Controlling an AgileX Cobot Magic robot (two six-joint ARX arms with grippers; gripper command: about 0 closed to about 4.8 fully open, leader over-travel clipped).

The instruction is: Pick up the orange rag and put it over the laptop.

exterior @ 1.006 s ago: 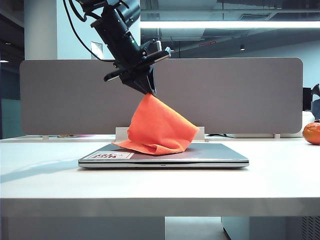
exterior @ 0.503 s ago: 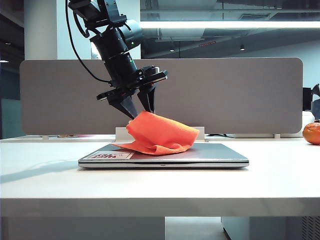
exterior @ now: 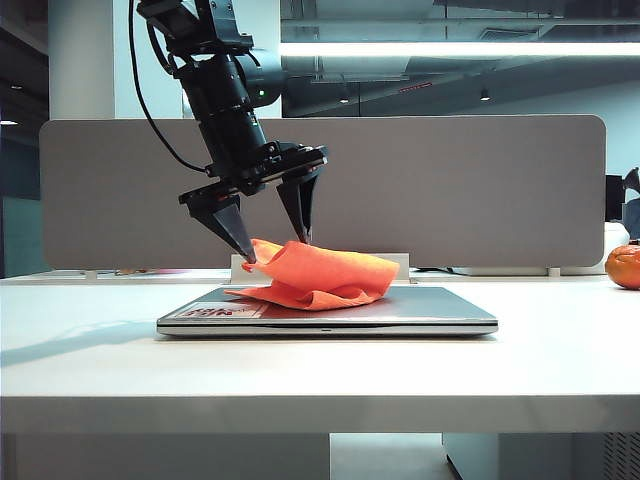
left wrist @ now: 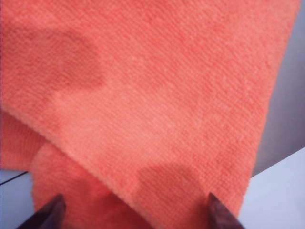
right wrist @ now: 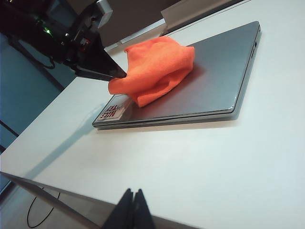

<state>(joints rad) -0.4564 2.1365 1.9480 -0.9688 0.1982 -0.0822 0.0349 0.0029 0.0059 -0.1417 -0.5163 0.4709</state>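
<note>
The wide white table [exterior: 320, 370] carries everything here, and the thin silver-grey closed laptop [exterior: 420, 310] lies flat near its middle, lid down, so it offers a level surface to drape something over. A white-and-red sticker [right wrist: 114, 110] marks its near left corner. Across the middle of the lid rests the bright orange fuzzy microfibre rag [exterior: 318, 274], not spread flat but heaped in soft folds with one edge doubled under, the shape a cloth takes when let down from a pinch at one corner. It covers only part of the lid; the right end stays bare.

Directly above the rag's left end hangs the left gripper [exterior: 272, 245] on its black arm, pointing down, jaws spread wide with a tip on either side of the cloth's highest fold. In its wrist view the two dark tips stand apart with orange cloth filling the space below, so the jaws read as released, though the tips are so near the rag that slight contact cannot be ruled out.

The right gripper [right wrist: 134, 208] waits low at the near edge of the table, well apart from the laptop, its jaws pressed together on nothing.

A small round orange fruit [exterior: 623, 266] sits at the far right.
</note>
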